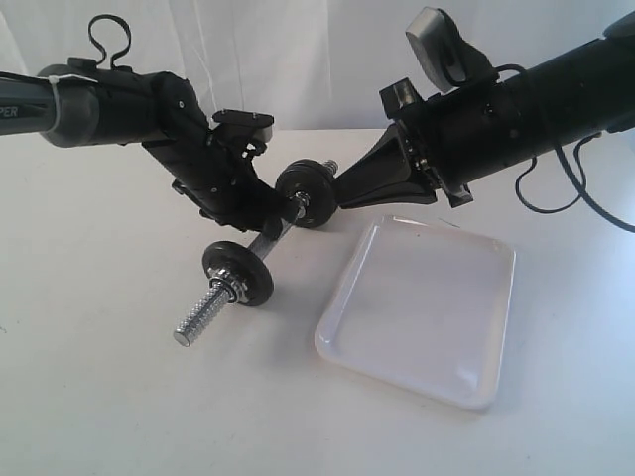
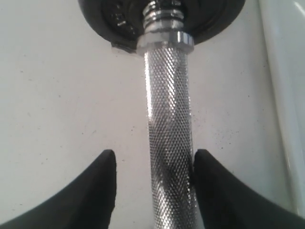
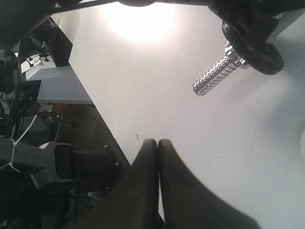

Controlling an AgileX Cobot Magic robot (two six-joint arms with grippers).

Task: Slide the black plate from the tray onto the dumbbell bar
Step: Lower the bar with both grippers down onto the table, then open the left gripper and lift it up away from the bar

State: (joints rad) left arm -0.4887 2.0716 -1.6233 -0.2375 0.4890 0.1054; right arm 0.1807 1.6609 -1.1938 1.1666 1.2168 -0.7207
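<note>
The chrome dumbbell bar (image 1: pixel 260 243) lies slanted on the white table, with a thin black disc (image 1: pixel 238 273) near its threaded front end (image 1: pixel 193 325). A thicker black disc, seemingly the black plate (image 1: pixel 306 193), sits on the bar's far end. My left gripper (image 1: pixel 276 220) straddles the knurled middle (image 2: pixel 169 143). It is open: one finger (image 2: pixel 214 191) touches the bar and the other (image 2: pixel 90 191) stands off it. My right gripper (image 1: pixel 340 192) is shut and empty, its tip well above the table. The white tray (image 1: pixel 347 288) holds nothing.
The tray lies right of the bar, and its rim (image 2: pixel 286 95) shows in the left wrist view. The right wrist view shows the bar's front end (image 3: pixel 212 78), a disc (image 3: pixel 259 52) and the table's edge with equipment (image 3: pixel 52 157) beyond it. A dark cable (image 1: pixel 566 193) hangs under the right arm.
</note>
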